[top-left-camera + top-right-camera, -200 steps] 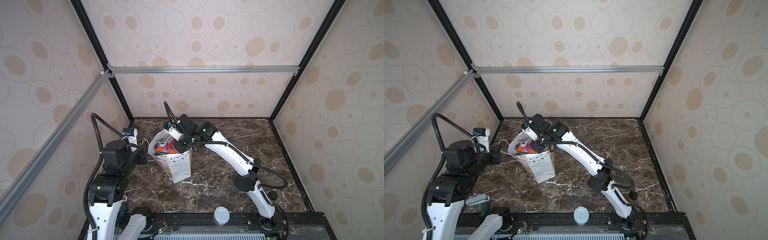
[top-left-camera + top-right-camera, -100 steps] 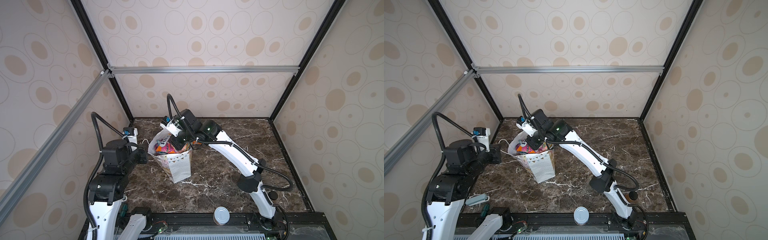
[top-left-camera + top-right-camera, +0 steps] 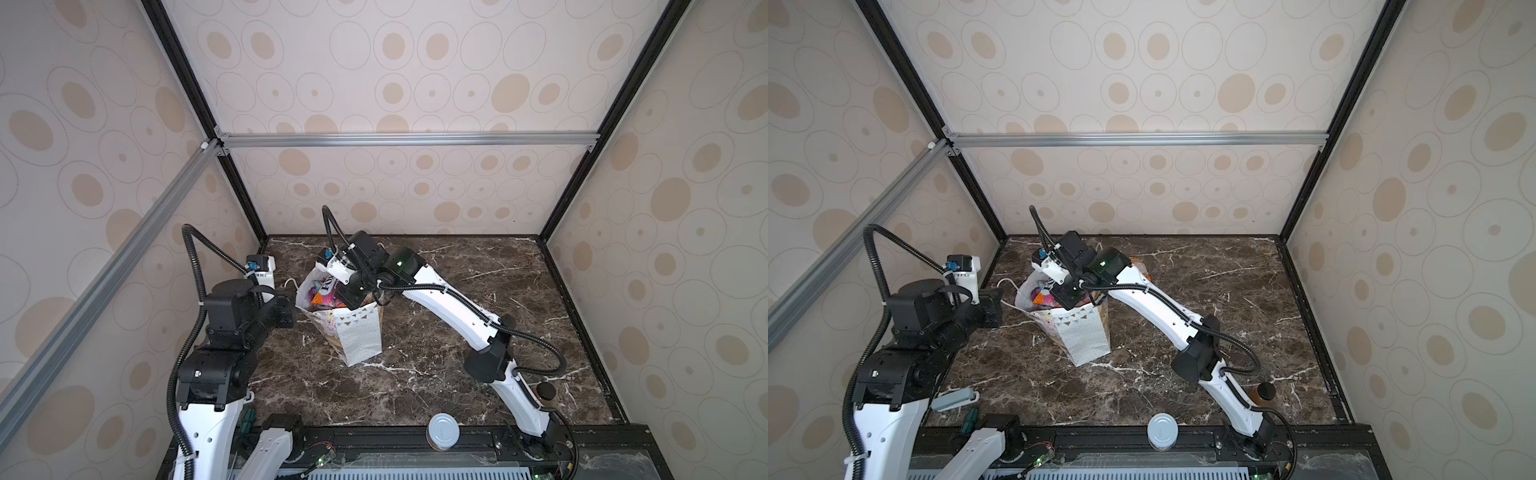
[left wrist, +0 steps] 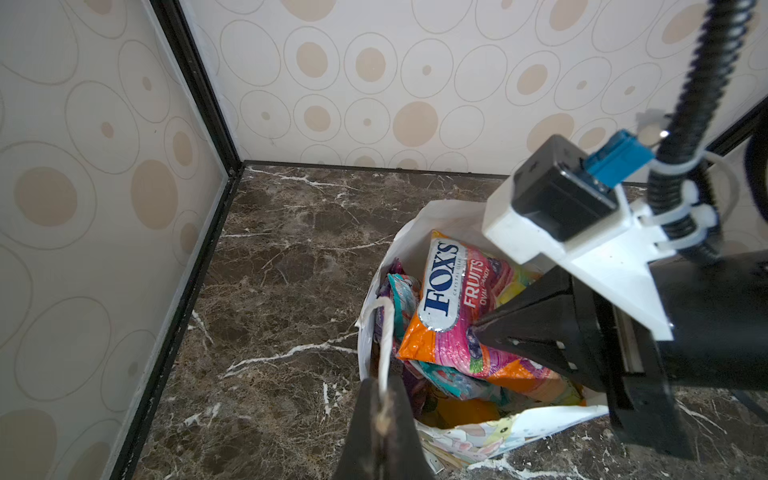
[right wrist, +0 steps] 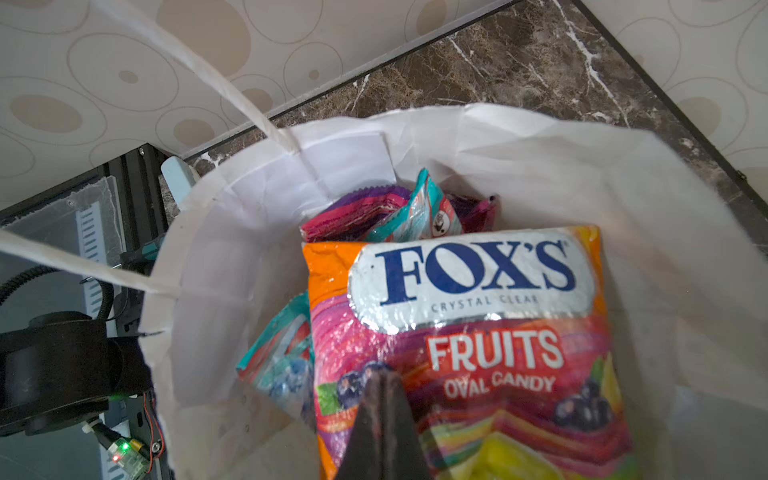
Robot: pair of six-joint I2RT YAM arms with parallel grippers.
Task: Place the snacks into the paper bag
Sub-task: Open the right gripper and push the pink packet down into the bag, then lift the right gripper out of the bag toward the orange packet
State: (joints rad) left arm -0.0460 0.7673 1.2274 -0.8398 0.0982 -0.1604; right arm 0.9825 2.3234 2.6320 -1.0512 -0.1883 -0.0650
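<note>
Can point(image 3: 444, 430) at the front rail point(image 3: 374, 435) is not ours, we skip it. Left gripper point(image 4: 382, 390) is clamped on the cord handle point(image 4: 386, 332), holding the paper bag point(image 3: 359, 336) mouth open. Right gripper point(image 5: 384, 380), jaws closed, rests its tip on the FOX'S Fruits packet point(image 5: 478, 291), which lies inside on a teal packet point(image 5: 424, 208) and a purple packet point(image 5: 365, 197). We'd press gently, straight down, clear of the paper wall, handle taut so the bag doesn't tip.

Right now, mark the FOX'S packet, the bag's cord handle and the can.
FOX'S packet point(image 5: 469, 286): right wrist view, white logo panel.
cord handle point(image 4: 386, 345): left wrist view, middle of the strand.
can point(image 3: 444, 429): in a top view, silver lid.
</note>
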